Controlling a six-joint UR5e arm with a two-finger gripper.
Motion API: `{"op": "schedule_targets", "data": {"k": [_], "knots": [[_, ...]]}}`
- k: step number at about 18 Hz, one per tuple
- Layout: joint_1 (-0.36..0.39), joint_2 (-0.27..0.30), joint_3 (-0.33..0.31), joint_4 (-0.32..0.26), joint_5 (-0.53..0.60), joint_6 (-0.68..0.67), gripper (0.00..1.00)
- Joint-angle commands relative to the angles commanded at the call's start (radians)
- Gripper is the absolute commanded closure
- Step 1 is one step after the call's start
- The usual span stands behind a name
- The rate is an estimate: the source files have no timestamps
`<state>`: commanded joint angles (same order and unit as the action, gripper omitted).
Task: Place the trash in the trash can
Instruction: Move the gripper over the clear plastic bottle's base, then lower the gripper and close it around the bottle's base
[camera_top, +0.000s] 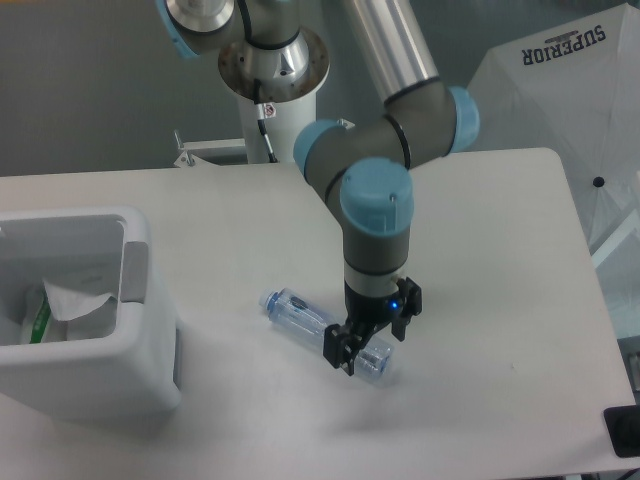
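**Claw above bottle's base end, still coming down**

Claw (368, 347) is above the surface (480, 260), pointing down, blue LED lit on its body. Its fingers (343, 353) hang above the bottle (305, 317) at the base end, one on the near-left side, one on the far-right. Gap is narrow, about bottle width. No contact yet, so the bottle is not clamped.

Bottle lies flat on the surface, clear with a blue tint, cap end up-left of the claw, base end under the claw. Its long axis runs diagonally, from up-left to down-right.

Trash can (85, 375) sits well to the left of the claw, apart from the bottle, white with a grey side panel facing the claw. Inside it, at the left, a white wrapper (60, 305) with some green print showing; barcode not readable.

Arm (385, 160) rises above the claw, with blue joint caps, bending back toward its base behind. A white umbrella (560, 90) marked SUPERIOR stands far to the upper right, off the surface.
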<state>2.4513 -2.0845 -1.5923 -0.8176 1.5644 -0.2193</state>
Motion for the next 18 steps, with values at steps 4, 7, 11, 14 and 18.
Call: {"op": "schedule_targets", "data": {"k": [4,7,11,14,18], "knots": [[-0.002,-0.046,0.011,0.000,0.051,-0.014,0.00],[-0.002,-0.066,0.017,-0.002,0.054,-0.031,0.00],[-0.003,-0.083,0.023,0.000,0.055,-0.034,0.00],[-0.003,-0.103,0.031,0.000,0.055,-0.034,0.00],[-0.003,-0.114,0.031,0.000,0.055,-0.034,0.00]]}}
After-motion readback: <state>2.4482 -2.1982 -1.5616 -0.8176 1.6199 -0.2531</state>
